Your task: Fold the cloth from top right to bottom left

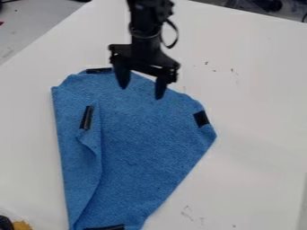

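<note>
Gripper (141,93) is hanging over the upper rim of the cloth (141,148), its fingers (160,88) spreading well apart and grasping nothing. Whether the tips are touching the weave, cannot tell.

Key bearing: the right patch (201,118), black, marking the cloth's right-hand corner, is lying down and to the right of the tips. The top patch (99,70) is sitting on the other side, up and to the left, nearer the desk's left edge. So the gripper is standing between the two, over the rounded upper rim. If that right-hand corner is the one wanted, the coming move is probably calling for a shift right and a little down before any pinch, then a carry down-left.

Cloth's long axis is running from the upper rim down the view, narrowing as it goes. It is lying on the left part of the desk (252,72), well apart from the far edge. Along its left side a flap (84,157) is folding over, with the side patch (87,117) at its upper part; a low patch (105,227) is showing near the bottom.

Arm (146,18) is coming in from the top, hanging nearly upright, the fingers pointing down and their line slanting lower toward the right. Judgement: the main fold is still waiting; a pinch too far inboard might be bunching the fabric.
</note>
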Available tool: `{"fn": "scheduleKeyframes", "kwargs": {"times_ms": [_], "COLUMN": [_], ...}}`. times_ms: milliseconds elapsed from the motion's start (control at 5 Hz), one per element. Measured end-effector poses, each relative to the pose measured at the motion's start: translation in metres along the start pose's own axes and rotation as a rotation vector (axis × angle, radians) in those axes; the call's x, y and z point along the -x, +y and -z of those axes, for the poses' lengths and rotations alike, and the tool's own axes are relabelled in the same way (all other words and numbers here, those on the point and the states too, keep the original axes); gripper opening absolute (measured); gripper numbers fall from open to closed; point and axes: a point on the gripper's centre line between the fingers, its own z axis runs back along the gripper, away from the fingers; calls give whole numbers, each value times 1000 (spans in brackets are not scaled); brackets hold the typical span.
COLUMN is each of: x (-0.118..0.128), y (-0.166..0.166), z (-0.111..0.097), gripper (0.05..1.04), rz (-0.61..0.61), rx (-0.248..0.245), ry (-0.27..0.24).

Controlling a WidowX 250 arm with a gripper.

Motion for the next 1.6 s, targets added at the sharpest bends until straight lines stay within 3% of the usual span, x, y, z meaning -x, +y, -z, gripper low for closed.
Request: {"fn": "scheduleKeyframes", "kwargs": {"times_ms": [200,400,800,1200,1400,1600], "x": [-18,-32,-34,-24,-21,-18], "y": [-28,-73,-102,-106,-109,-108], "z": [9,20,22,36,42,48], "gripper": [1001,1001,1001,1001,999,944], "rz": [17,66,71,40,38,14], "rx": [-15,18,18,34,61,78], "ry": [-52,-108,-161,-125,-130,-115]}}
